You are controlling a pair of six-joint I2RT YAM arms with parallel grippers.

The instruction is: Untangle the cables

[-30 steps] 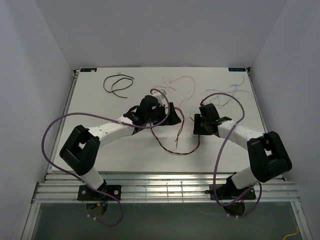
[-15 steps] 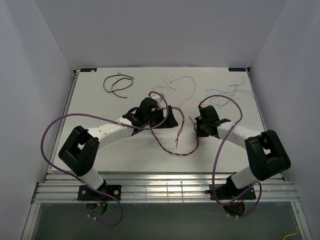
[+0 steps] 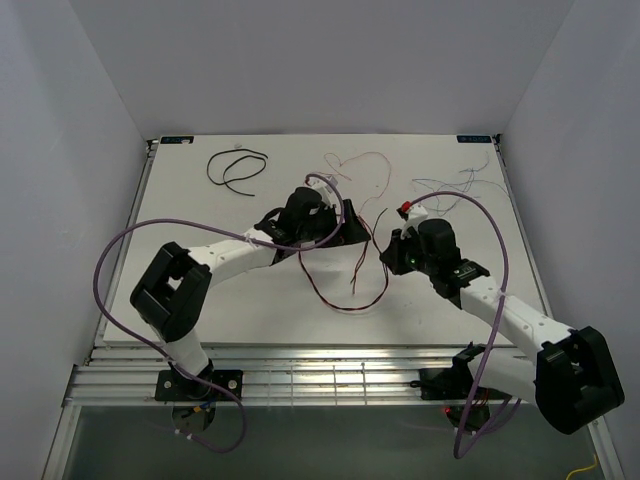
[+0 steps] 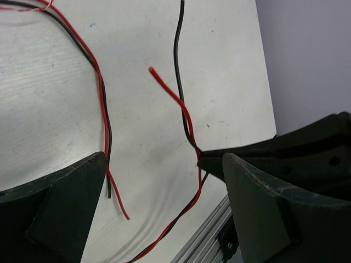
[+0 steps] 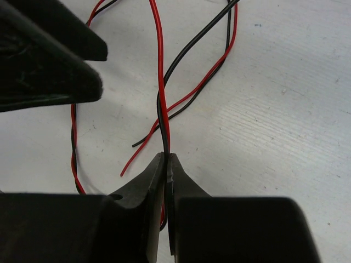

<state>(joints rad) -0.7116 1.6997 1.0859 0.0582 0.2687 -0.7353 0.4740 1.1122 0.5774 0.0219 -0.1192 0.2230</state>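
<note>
A red cable [image 5: 159, 55] and a black cable [image 5: 188, 52] are twisted together and lie in a loop [image 3: 340, 308] on the white table [image 3: 200, 215]. My right gripper [image 5: 166, 157] is shut on this twisted pair, both wires pinched at its tips. In the top view the right gripper [image 3: 384, 256] points left. My left gripper [image 4: 164, 159] stands open well above the table; the pair's loose ends [image 4: 118, 203] lie between its fingers, untouched. From above, the left gripper [image 3: 350, 228] sits close beside the right one. A second black cable [image 3: 235, 170] lies apart at the far left.
A pale pink cable [image 3: 352, 163] curls at the far middle. A pale blue-grey cable [image 3: 462, 186] lies at the far right. Thick purple hoses [image 3: 100, 290] arc off both arms. The table's near edge with metal rails [image 3: 330, 375] runs below.
My right gripper has shut on the red and black pair, and its arm has swung its elbow out to the near right. The left gripper has edged right, still open.
</note>
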